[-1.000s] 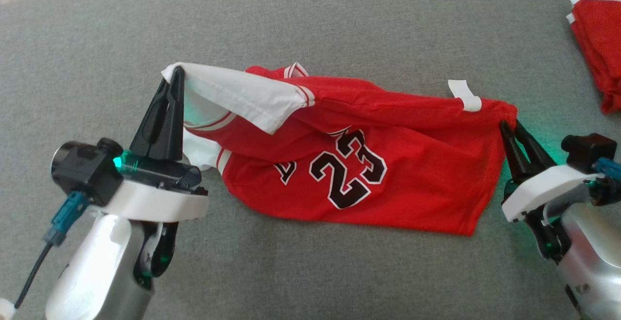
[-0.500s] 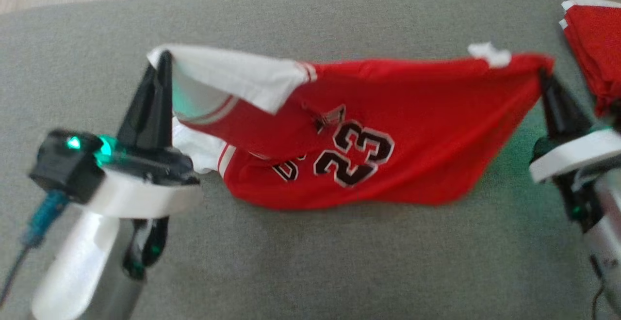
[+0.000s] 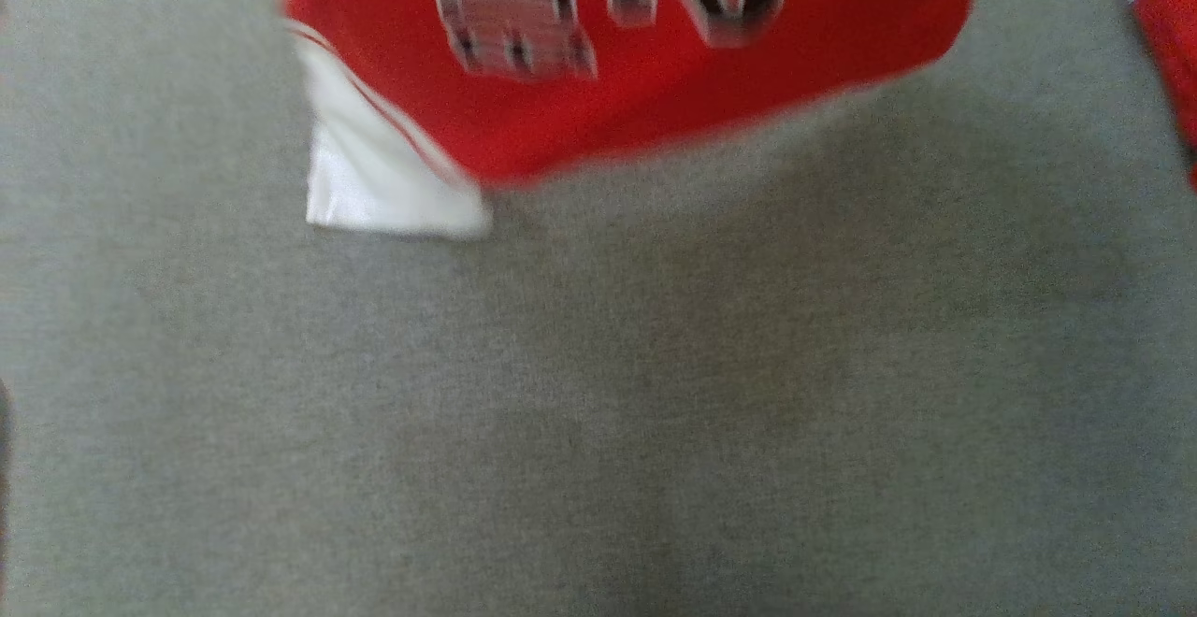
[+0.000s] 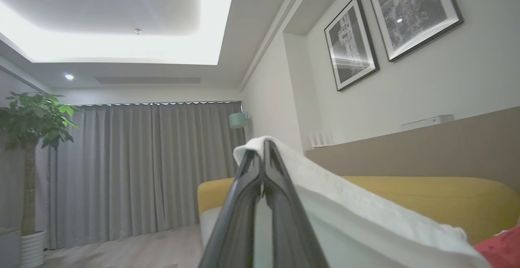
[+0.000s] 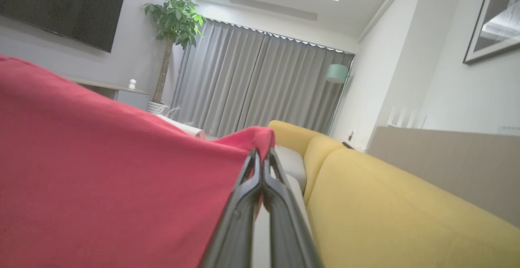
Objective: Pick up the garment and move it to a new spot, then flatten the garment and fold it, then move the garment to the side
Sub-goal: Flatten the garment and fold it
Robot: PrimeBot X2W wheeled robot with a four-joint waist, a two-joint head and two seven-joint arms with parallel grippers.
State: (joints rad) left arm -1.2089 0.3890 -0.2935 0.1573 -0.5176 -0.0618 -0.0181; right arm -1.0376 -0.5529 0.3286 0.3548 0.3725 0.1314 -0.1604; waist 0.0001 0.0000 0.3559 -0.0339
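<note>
While the left gripper (image 4: 264, 146) and right gripper (image 5: 262, 153) are pinching opposite corners, the red-and-white fabric jersey (image 3: 655, 93) is hanging stretched between them.

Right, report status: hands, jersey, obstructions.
Left hand shut on jersey, white edge. Right hand shut on its red corner. Jersey hangs over grey surface. Other red garment far right, apart.

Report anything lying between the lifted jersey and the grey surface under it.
Nothing visible does. The jersey hangs over bare grey surface; other red cloth lies apart at the head view's right edge.
</note>
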